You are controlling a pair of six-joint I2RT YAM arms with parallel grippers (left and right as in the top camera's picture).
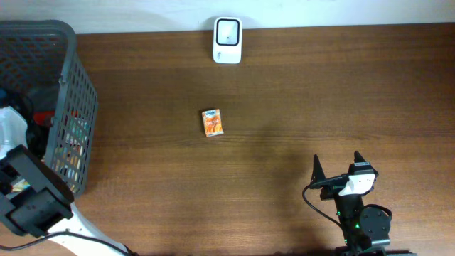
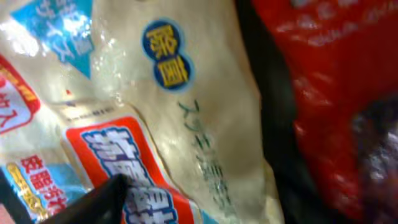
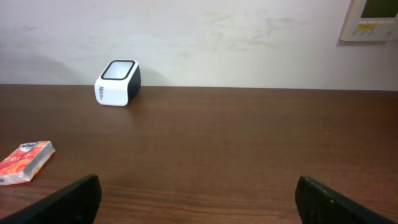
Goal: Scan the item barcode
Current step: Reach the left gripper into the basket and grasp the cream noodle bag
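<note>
The left arm (image 1: 28, 195) reaches into the grey basket (image 1: 71, 85), which I judge is where items wait their turn at the scanner, so its wrist camera is pressed close against the contents. Directly ahead of that camera lies a cream packet (image 2: 186, 124) with a blue round logo and red-and-blue printed panels, its glossy film creased. Just to the right of it, across a dark gap, sits a red packet (image 2: 329, 81). One dark finger (image 2: 93, 202) of the left gripper shows, low and to the left and over the cream packet's lower edge. I cannot make out where the other is, but this one sits far enough left that the jaws are apart; whether they are closing on anything I cannot tell. The cream packet looks like the likely pick, being the nearest thing to the gripper. The right gripper (image 1: 337, 160) rests at the near edge of the table (image 1: 284, 92) with its jaws spread wide and nothing between them, probably parked out of the way so the path to the scanner is free. Far ahead of it and to its left stands the white scanner (image 1: 227, 40), window facing up. Between the two, nearer the gripper's left side, a small orange packet (image 1: 212, 122) lies flat on the wood, well apart from both arms. No barcode is readable in any view, so the picked item may need turning before it faces the window.
</note>
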